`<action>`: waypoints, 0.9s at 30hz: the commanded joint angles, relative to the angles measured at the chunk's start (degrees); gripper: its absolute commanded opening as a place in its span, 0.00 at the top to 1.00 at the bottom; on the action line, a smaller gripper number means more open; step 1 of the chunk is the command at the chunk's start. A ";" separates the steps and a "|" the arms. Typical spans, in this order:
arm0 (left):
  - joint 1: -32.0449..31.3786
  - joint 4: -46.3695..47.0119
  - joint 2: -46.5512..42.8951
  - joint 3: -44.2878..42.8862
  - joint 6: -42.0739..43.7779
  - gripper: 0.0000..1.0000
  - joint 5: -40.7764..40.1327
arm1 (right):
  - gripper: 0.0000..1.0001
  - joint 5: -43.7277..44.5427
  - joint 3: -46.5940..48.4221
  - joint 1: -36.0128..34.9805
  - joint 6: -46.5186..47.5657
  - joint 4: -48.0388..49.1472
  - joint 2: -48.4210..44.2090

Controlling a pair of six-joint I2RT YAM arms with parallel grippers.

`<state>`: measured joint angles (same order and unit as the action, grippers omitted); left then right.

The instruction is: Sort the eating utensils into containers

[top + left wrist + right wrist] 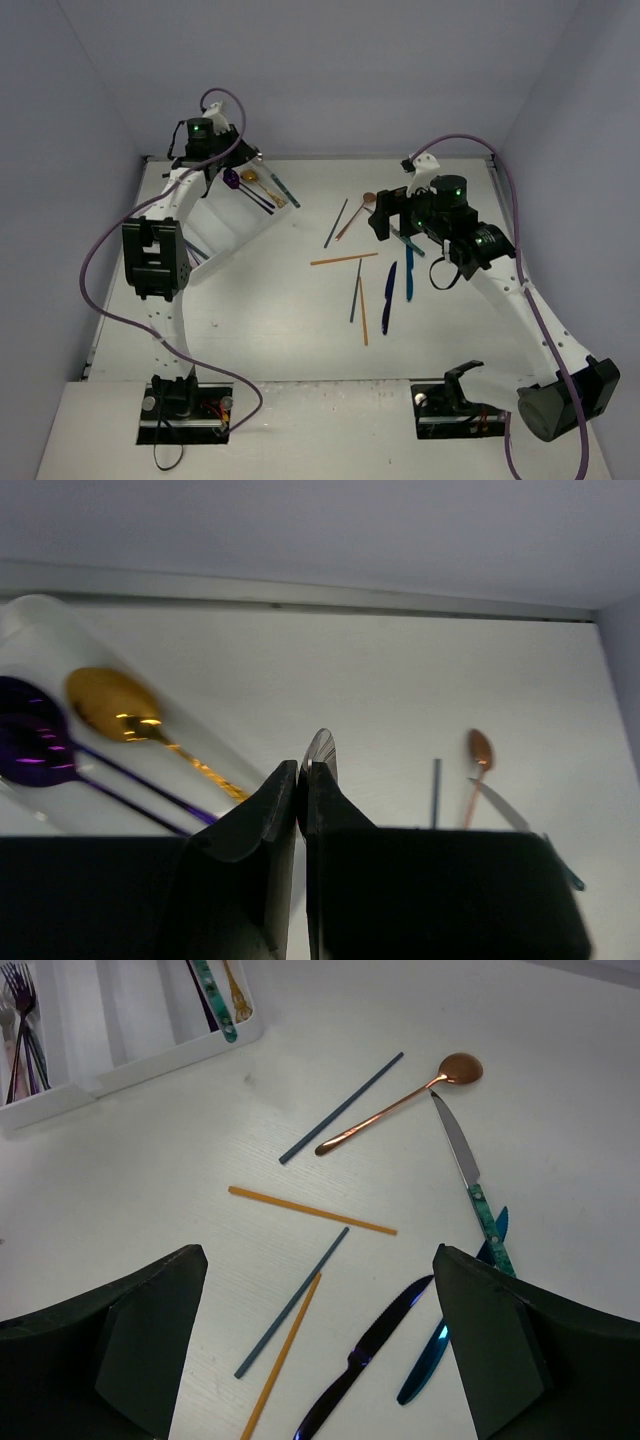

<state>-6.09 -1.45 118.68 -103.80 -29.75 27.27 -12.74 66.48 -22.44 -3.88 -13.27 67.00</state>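
We find no text, label, brand, number or sign that can be read in any of these views.

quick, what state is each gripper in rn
left gripper: closed, apparently pinching a silver utensil
right gripper: open, holding nothing
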 commanded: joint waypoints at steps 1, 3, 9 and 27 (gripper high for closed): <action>5.05 -3.64 5.68 -10.32 4.59 1.00 4.46 | 0.05 1.13 -1.59 1.32 -0.67 1.70 -1.61; 7.55 -7.26 10.44 -15.86 5.30 1.00 5.40 | 0.05 0.60 -1.98 1.82 -1.06 1.61 -1.42; 10.85 -11.98 17.14 -23.88 5.85 0.97 5.56 | 0.05 -0.82 -2.15 2.96 -1.38 1.49 -0.43; -14.83 -20.79 1.77 -14.15 23.64 0.41 -23.10 | 0.05 0.93 -7.58 7.94 -3.93 1.14 -7.18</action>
<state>-10.50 -23.22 126.60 -119.01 -13.29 13.74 -12.41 60.66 -15.27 -5.61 -14.32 64.18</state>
